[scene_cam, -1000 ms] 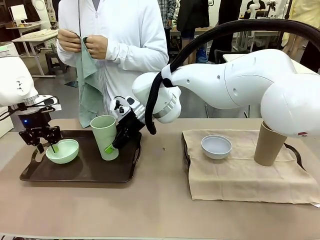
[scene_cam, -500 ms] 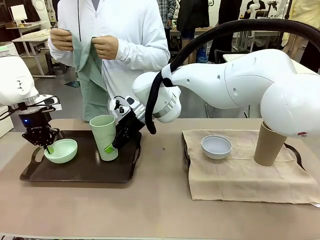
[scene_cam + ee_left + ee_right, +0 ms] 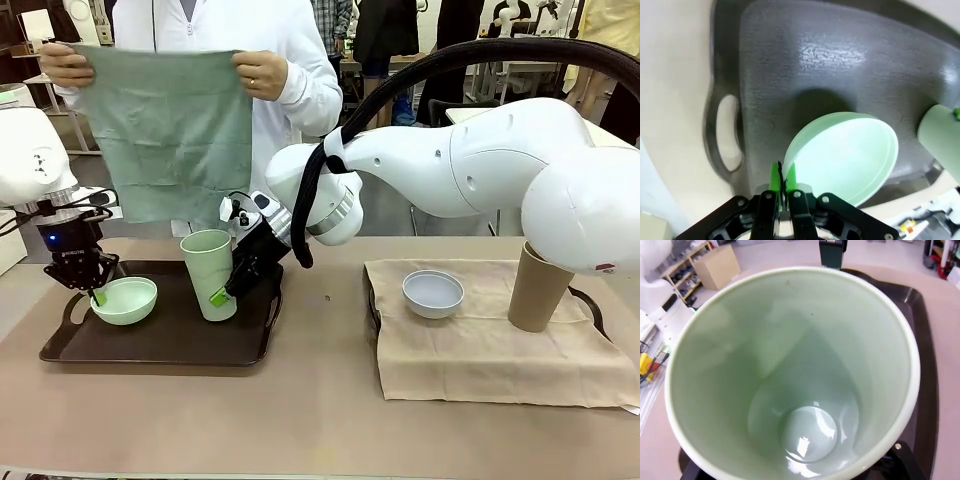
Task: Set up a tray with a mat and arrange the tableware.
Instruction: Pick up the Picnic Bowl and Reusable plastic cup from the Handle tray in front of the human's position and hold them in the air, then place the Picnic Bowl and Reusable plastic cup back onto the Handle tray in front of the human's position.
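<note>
A: Left end effector [image 3: 97, 296]?

B: Pads pinched tight on the rim of the mint green round bowl [image 3: 124, 300], over the dark brown plastic tray [image 3: 160, 345]. The right end effector [image 3: 222, 290] has its jaws spread around the mint green tapered cup [image 3: 209, 272] on that tray.

A: And the person?

B: Holding the green cloth mat [image 3: 165, 130] spread behind. I'd lift both pieces straight up, level, clear of the tray. The 2 others, a blue-grey bowl [image 3: 433, 292] and a brown cup [image 3: 535, 290], sit on a beige cloth [image 3: 480, 350] on the worktop.
</note>
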`<state>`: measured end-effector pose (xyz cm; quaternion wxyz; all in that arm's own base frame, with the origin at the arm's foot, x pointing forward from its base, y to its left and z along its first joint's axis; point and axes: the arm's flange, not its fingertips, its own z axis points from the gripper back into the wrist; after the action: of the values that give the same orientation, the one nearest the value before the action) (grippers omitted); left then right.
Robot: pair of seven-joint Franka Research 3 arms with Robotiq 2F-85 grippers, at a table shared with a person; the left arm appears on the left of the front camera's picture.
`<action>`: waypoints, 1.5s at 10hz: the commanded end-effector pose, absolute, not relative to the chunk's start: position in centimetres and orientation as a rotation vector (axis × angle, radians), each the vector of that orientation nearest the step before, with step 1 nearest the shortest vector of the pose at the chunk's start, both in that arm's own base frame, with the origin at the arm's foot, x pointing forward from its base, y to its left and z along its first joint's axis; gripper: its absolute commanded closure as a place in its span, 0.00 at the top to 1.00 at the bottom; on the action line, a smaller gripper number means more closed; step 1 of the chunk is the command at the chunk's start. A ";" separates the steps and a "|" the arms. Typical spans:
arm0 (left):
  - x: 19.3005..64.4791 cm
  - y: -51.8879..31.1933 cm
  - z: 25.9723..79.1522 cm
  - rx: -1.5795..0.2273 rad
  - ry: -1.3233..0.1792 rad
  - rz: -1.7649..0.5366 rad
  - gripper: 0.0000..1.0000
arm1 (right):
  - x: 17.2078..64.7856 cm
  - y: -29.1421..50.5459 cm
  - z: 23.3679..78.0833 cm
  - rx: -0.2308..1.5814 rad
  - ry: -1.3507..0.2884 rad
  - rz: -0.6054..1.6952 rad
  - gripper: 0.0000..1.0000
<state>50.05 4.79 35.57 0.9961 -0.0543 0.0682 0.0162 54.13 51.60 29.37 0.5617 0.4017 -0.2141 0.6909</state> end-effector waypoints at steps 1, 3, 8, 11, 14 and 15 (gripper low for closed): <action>48.8 4.1 39.8 -0.156 0.156 0.075 0.00 | 51.3 50.8 33.6 0.906 -0.584 1.679 0.00; 46.1 4.0 46.6 -0.175 0.085 0.078 0.00 | 47.7 50.6 39.5 0.831 -0.635 1.760 0.00; 42.5 4.2 54.6 -0.172 -0.037 0.072 0.00 | 45.4 51.2 46.4 0.758 -0.675 1.813 0.00; 42.5 4.2 54.6 -0.172 -0.037 0.072 0.00 | 45.4 51.2 46.4 0.758 -0.675 1.813 0.00; 42.5 4.2 54.6 -0.172 -0.037 0.072 0.00 | 45.4 51.2 46.4 0.758 -0.675 1.813 0.00; 42.5 4.2 54.6 -0.172 -0.037 0.072 0.00 | 45.4 51.2 46.4 0.758 -0.675 1.813 0.00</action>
<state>42.53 4.12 54.36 0.9953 -0.0868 -0.0113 0.0422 45.46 51.12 46.11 0.5138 0.3152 -0.2801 0.7471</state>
